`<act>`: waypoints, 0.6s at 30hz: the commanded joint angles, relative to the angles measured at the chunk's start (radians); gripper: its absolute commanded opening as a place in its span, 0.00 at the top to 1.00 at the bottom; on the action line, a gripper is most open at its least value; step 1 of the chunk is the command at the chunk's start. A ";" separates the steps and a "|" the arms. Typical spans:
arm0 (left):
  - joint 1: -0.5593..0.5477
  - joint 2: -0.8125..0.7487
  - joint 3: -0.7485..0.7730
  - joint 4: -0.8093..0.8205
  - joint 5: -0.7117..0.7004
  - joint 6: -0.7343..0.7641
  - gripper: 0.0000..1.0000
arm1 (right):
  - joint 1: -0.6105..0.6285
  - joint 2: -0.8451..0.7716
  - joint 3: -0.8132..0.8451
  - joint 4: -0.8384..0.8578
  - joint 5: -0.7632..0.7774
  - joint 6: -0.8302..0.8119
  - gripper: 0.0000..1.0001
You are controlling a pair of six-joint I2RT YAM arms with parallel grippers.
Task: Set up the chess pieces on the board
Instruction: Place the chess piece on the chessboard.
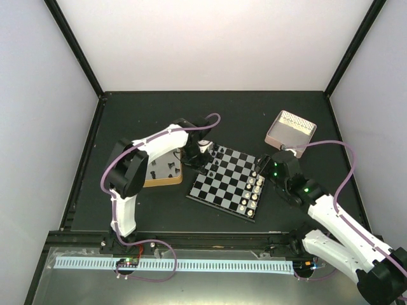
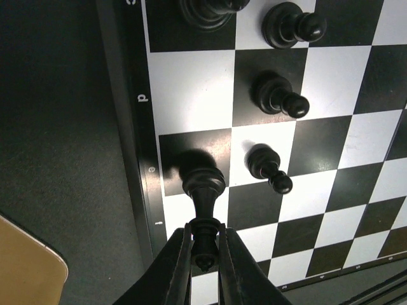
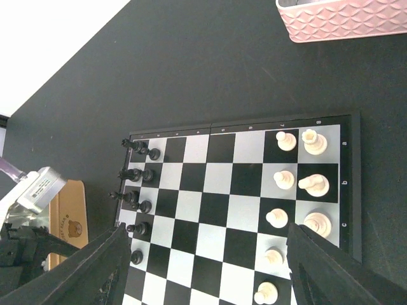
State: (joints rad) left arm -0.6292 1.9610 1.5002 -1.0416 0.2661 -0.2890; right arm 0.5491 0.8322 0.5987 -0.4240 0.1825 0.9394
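Chess update from us: we see the left gripper point(image 2: 203, 254) clamped on the head of a black piece point(image 2: 203, 184). Its base is at the dark edge square of the board point(image 2: 191, 89) by the letter e, but we can't tell if it's actually touching down. Three black pawns point(image 2: 280, 95) stand in the next row just beside it, and another tall piece point(image 2: 203, 9) is further along the edge row. Right gripper point(image 3: 206, 232) hangs wide open over the white side, holding nothing, with white pieces point(image 3: 311, 184) lined up in two rows there. More black pieces point(image 1: 169, 166) lie in the tray point(image 1: 162, 183) left of the board. Pink box point(image 3: 343, 19) sits off past the board's far corner.
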 commanded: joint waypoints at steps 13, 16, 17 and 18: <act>-0.015 0.022 0.037 -0.032 -0.025 -0.003 0.74 | -0.006 -0.046 -0.028 0.001 0.002 0.015 0.32; -0.016 0.021 0.040 -0.025 -0.013 -0.004 0.71 | -0.006 -0.045 -0.028 -0.001 -0.003 0.014 0.32; -0.016 0.022 0.040 -0.023 -0.008 -0.002 0.71 | -0.006 -0.045 -0.029 -0.001 -0.004 0.014 0.32; -0.017 0.022 0.039 -0.019 -0.002 -0.002 0.72 | -0.006 -0.045 -0.028 -0.001 -0.004 0.013 0.32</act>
State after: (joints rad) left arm -0.6365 1.9797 1.5162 -1.0500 0.2596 -0.2901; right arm 0.5484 0.7925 0.5770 -0.4339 0.1741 0.9478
